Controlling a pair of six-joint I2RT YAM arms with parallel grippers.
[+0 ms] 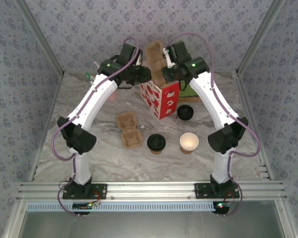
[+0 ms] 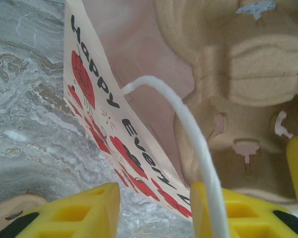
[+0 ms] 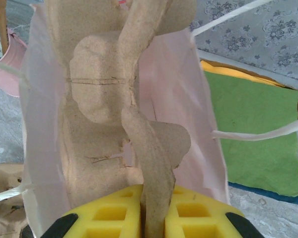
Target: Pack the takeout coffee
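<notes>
The takeout coffee (image 1: 156,143), a brown cup under a black lid, stands on the table in front of the bag, away from both grippers. The red-and-white paper bag (image 1: 161,96) stands open at the back. My right gripper (image 3: 154,198) is shut on a wall of a brown pulp cup carrier (image 3: 99,94), which hangs upright in the bag's mouth (image 1: 154,52). My left gripper (image 2: 156,198) is open at the bag's printed side (image 2: 107,119). The bag's edge runs between its fingers, and the white cord handle (image 2: 188,134) lies over the right one.
A second pulp carrier (image 1: 129,130) lies left of the coffee. A lidless cup with a cream inside (image 1: 188,142) stands to its right. Another black round piece (image 1: 185,112) sits by the bag. Green sheet (image 3: 248,134) and a pink container (image 3: 10,59) flank the bag.
</notes>
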